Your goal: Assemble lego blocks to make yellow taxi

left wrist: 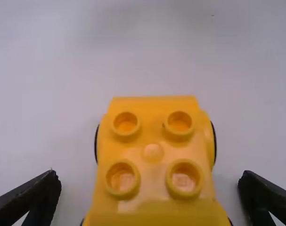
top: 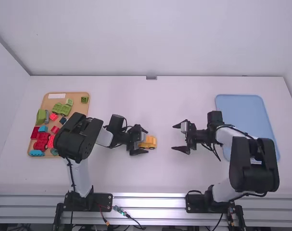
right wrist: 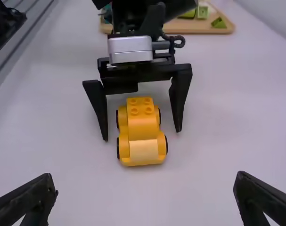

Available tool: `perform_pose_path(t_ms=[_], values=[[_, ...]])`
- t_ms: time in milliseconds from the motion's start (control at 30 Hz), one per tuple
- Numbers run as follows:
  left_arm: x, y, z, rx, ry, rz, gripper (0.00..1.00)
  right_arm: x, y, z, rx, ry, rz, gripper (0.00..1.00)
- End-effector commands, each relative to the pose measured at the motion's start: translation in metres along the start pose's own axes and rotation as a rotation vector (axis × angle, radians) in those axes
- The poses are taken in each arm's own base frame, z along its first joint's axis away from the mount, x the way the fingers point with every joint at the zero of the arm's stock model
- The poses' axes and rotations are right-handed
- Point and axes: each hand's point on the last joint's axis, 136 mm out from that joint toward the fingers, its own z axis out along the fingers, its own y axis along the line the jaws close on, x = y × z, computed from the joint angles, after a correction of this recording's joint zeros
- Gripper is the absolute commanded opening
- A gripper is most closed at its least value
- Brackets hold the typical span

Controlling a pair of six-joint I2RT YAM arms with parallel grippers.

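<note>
Yellow plastic block car (right wrist: 143,127) on white table (top: 160,178), between spread fingers of black left gripper (top: 147,141); black right gripper (top: 173,137) also spread; uneven closing could skew or roll car on its wheels.

Your left gripper (top: 146,141) stands with its fingers apart around the rear of the yellow toy car (top: 151,142) on the white table (top: 160,175), while your right gripper (top: 173,137) sits well apart from the car, open and pointing toward it. To your left, a wooden tray (top: 79,97) holds red, green and blue blocks (top: 42,138); on your right, your arm (top: 254,163) partly covers a blue tray (top: 244,108).
</note>
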Motion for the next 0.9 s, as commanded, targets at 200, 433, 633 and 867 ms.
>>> perform_pose_path(t_ms=[200, 433, 633, 867], values=[[-0.014, 0.006, -0.020, -0.051, 0.114, -0.072, 0.99, 0.003, 0.007, 0.015, 0.032, -0.067, 0.000, 0.99], [-0.065, 0.000, -0.057, -0.027, 0.157, 0.034, 0.99, 0.012, 0.004, 0.046, 0.069, 0.019, -0.014, 0.99], [-0.095, -0.008, -0.083, -0.018, 0.185, 0.137, 0.99, 0.020, 0.000, 0.075, 0.066, 0.058, 0.003, 0.99], [-0.101, 0.007, -0.120, -0.121, 0.164, 0.109, 0.99, 0.024, 0.000, 0.111, -0.064, 0.017, 0.023, 0.99]])
